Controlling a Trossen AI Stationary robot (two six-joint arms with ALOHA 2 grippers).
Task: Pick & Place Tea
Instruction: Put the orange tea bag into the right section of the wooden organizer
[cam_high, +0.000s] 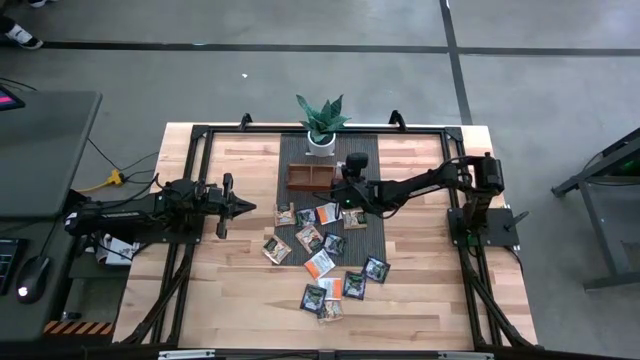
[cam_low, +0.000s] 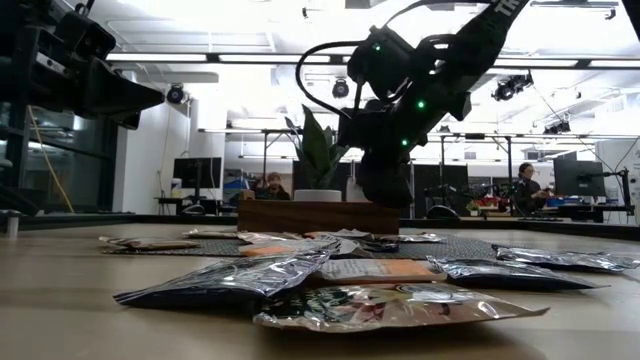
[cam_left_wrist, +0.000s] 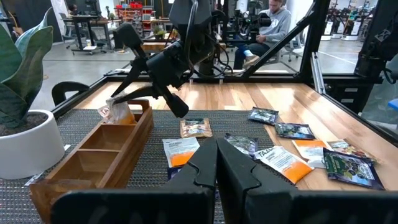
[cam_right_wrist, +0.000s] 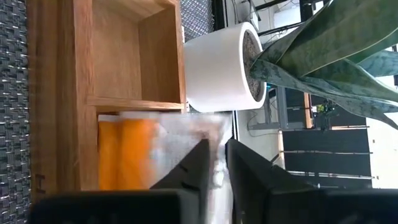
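A brown wooden tray (cam_high: 310, 176) lies on a dark mat, in front of a potted plant. My right gripper (cam_right_wrist: 217, 152) hovers over the tray's right-end compartment, slanting down from the table's front, fingers a little apart. An orange-and-white tea sachet (cam_left_wrist: 118, 112) stands on edge in that compartment, its lower end inside. In the right wrist view this sachet (cam_right_wrist: 124, 155) is blurred. Several more tea sachets (cam_high: 320, 262) lie flat on the mat and the wood nearer the front. My left gripper (cam_left_wrist: 217, 162) waits shut and level at the table's left, holding nothing. My right gripper has its fingers parted on either side of the sachet's white upper edge (cam_right_wrist: 217, 174). Whether they touch it I cannot tell. The fingers come slanting down from the table's front. The sachet stands tilted in the compartment.
A green plant in a white pot (cam_high: 321, 120) stands just behind the tray, close to my right gripper. A black frame (cam_high: 200, 140) runs around the table. People sit in the room beyond (cam_left_wrist: 273, 25).
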